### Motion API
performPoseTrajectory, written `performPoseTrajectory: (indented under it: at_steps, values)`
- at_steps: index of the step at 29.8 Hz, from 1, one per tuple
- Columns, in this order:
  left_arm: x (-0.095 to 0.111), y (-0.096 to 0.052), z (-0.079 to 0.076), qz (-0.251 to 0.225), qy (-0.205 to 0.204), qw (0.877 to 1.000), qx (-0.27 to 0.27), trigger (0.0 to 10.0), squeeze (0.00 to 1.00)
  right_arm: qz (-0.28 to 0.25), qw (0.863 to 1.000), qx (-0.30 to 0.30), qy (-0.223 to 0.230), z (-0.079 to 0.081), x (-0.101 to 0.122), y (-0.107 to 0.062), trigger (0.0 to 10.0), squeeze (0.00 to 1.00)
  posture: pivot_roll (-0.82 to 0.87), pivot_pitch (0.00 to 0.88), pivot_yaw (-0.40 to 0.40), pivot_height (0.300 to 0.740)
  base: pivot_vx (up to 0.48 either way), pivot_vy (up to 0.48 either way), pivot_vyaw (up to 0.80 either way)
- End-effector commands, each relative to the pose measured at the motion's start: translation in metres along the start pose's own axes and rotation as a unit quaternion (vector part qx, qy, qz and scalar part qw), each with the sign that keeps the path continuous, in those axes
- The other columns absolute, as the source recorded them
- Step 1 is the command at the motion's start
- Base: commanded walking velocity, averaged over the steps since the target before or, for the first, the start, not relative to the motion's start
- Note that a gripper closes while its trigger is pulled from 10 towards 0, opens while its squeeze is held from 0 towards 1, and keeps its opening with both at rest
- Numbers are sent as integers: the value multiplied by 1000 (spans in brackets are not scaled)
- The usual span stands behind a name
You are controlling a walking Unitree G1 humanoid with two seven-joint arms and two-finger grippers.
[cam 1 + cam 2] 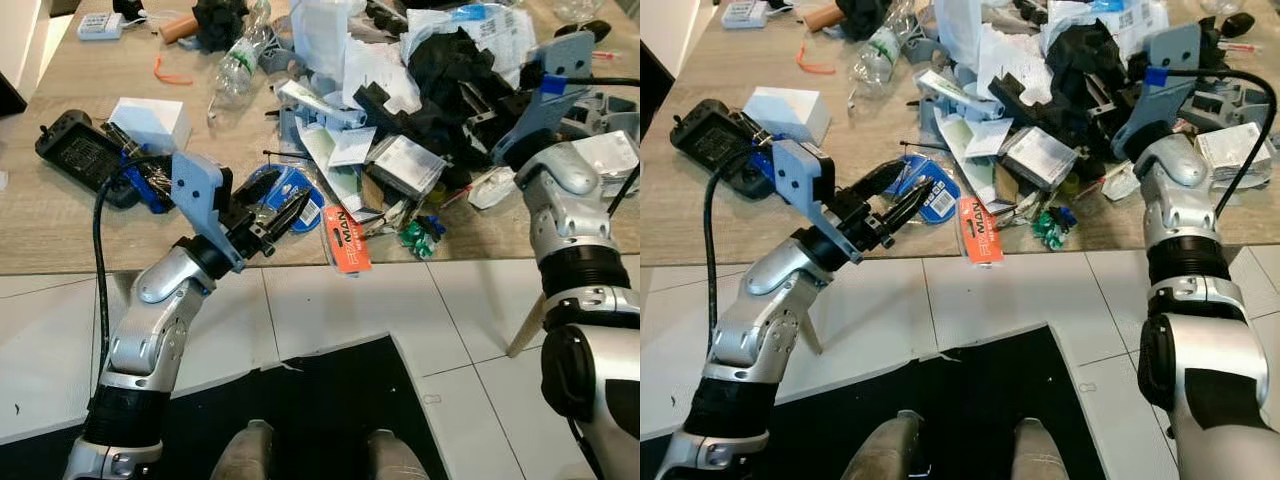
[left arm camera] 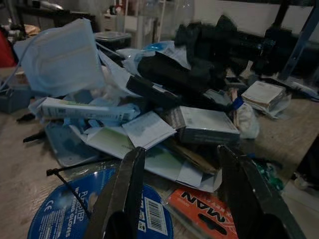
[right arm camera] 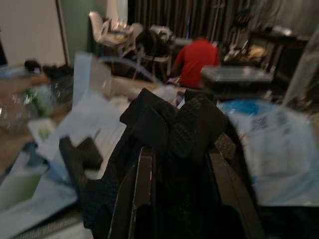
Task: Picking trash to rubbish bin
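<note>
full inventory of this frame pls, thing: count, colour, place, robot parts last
Table: 1, light wood, across the upper frame.
Trash pile: 1 heap, mixed black, white and blue, table centre to right.
Blue round pack: 1, blue, near table edge, well below the left fingertips.
Orange pack: 1, orange, overhanging the table edge.
White box: 1, white, table left.
Black device: 1, black, left of the white box.
Plastic bottle: 1, clear, green label, upper centre.
Face mask: 1, light blue, on the pile.
Floor mat: 1, black, on white tiles below.
Left gripper: open, held well above the table.
Right gripper: in black trash, grip unclear.
</note>
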State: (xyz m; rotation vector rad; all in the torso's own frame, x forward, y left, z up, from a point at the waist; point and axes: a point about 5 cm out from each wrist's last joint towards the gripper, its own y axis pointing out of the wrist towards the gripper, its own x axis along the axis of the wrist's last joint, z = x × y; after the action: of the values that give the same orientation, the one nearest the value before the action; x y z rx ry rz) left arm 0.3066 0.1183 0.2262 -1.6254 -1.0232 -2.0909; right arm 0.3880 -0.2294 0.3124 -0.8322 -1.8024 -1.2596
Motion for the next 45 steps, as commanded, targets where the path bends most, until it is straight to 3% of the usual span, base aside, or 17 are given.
performPoseTrajectory:
  at_steps: [1,2,3,4,5,6,11,12,13,14,17,19,23,32,35,40,45]
  values:
    - [-3,2,-3,1,-7,1000,-18,10000,0,-21,1000,5,16,2,5,-2,0,0,7,149,43,740,0,0,0]
    - [-3,4,-5,2,-10,1000,-30,10000,0,-30,999,9,27,5,7,-2,0,0,7,149,43,740,0,0,0]
    - [-3,4,-6,1,-11,999,-32,10000,0,-37,998,16,42,9,8,-3,1647,0,6,138,35,740,0,0,0]
    - [-3,4,-6,1,-11,999,-32,10000,0,-37,998,16,42,9,8,-3,1647,0,6,138,35,740,0,0,0]
    - [-2,5,-6,-1,-12,999,-33,10000,0,-44,997,24,54,13,8,-4,2431,0,6,138,35,740,0,0,0]
    - [-1,6,-5,-7,-19,999,-28,10000,0,-67,992,47,96,26,11,-8,10000,0,6,134,35,740,0,0,0]
    - [0,6,-2,-18,-36,999,-19,10000,0,-94,979,93,153,49,16,-15,10000,0,-2,123,30,740,0,0,0]
    - [0,5,0,-18,-38,999,-17,10000,0,-102,973,111,173,57,17,-17,10000,0,-4,122,29,740,0,0,0]
    - [-1,4,4,-14,-40,999,-15,10000,0,-112,956,151,224,73,18,-24,10000,0,-9,117,29,740,0,0,0]
    - [-1,4,4,-14,-40,999,-15,10000,0,-112,956,151,224,73,18,-24,10000,0,-9,117,29,740,0,0,0]
    - [-4,0,10,6,-31,999,-5,10000,0,-116,938,183,271,88,16,-33,10000,0,-5,114,27,740,0,0,0]
    - [-7,-8,15,22,-29,999,-4,10000,0,-118,923,195,310,98,14,-41,10000,0,-5,114,27,740,0,0,0]
    - [-8,-28,27,32,-46,998,10,10000,0,-97,910,201,349,117,6,-51,10000,0,-10,113,25,740,0,0,0]
    - [-11,-34,28,35,-55,998,19,10000,0,-66,903,203,374,131,-4,-52,10000,0,-3,112,13,740,-281,0,0]
    - [-15,-30,21,35,-62,997,11,10000,0,-49,902,194,383,135,-12,-52,10000,0,0,111,9,740,-354,0,0]
    - [-32,-19,-9,40,-108,993,-27,10000,0,-1,905,174,387,144,-32,-60,10000,0,-5,114,12,740,-383,0,0]
    - [-37,-17,-16,43,-118,991,-39,10000,0,13,906,170,388,146,-37,-64,10000,0,-3,116,14,740,-383,0,0]
